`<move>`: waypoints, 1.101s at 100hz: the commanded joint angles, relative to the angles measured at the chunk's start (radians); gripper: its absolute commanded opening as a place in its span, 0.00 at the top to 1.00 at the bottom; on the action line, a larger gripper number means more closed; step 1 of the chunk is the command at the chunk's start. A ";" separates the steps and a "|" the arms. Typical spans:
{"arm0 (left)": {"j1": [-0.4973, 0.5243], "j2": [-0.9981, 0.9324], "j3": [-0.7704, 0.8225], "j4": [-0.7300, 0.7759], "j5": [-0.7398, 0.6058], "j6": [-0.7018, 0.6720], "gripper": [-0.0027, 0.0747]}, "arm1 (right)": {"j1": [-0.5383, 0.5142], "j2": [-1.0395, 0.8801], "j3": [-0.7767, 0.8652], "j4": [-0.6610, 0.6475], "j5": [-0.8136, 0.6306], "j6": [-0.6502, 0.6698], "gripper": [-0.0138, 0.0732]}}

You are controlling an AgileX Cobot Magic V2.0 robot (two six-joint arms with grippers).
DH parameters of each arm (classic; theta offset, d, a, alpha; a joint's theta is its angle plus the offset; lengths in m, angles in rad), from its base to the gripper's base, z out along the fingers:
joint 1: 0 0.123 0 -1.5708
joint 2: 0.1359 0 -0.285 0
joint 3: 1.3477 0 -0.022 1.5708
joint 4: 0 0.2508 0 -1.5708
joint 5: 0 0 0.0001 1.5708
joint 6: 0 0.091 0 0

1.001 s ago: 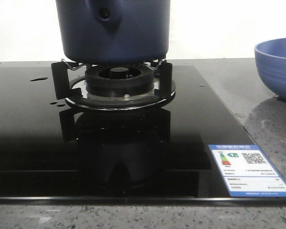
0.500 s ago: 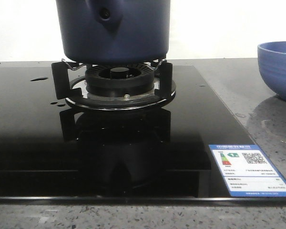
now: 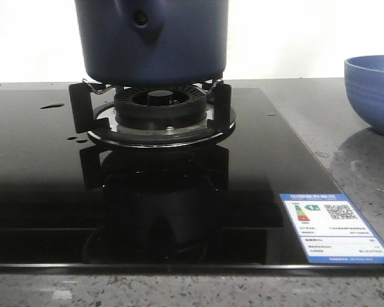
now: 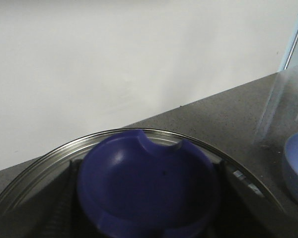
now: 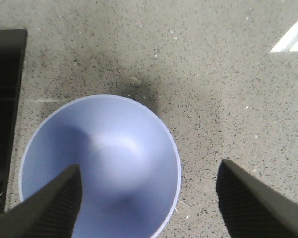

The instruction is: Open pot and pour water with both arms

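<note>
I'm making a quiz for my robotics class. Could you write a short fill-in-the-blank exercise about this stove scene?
1. The pot stands on the ____ of the black cooktop.
2. The blue bowl sits on the speckled counter to the ____ of the cooktop in the front view.
3. In the right wrist view, the right hand hangs with its fingers ____ above the bowl.
4. The label with the QR code sits on the cooktop's front ____ corner.

Missing words: burner; right; open; right

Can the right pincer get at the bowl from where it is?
Probably yes. The right pincer hangs open directly above the bowl, one finger over the bowl's inside, the other over the counter. Nothing lies between.
</note>
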 commanded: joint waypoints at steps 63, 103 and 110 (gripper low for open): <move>-0.043 0.066 -0.041 0.013 -0.213 -0.002 0.57 | -0.006 -0.045 -0.034 0.025 -0.044 0.000 0.26; -0.043 0.072 -0.041 0.006 -0.213 -0.002 0.56 | -0.006 -0.045 -0.034 0.027 -0.044 0.000 0.26; -0.043 0.072 -0.041 0.006 -0.213 -0.002 0.51 | -0.006 -0.045 -0.034 0.027 -0.045 0.000 0.26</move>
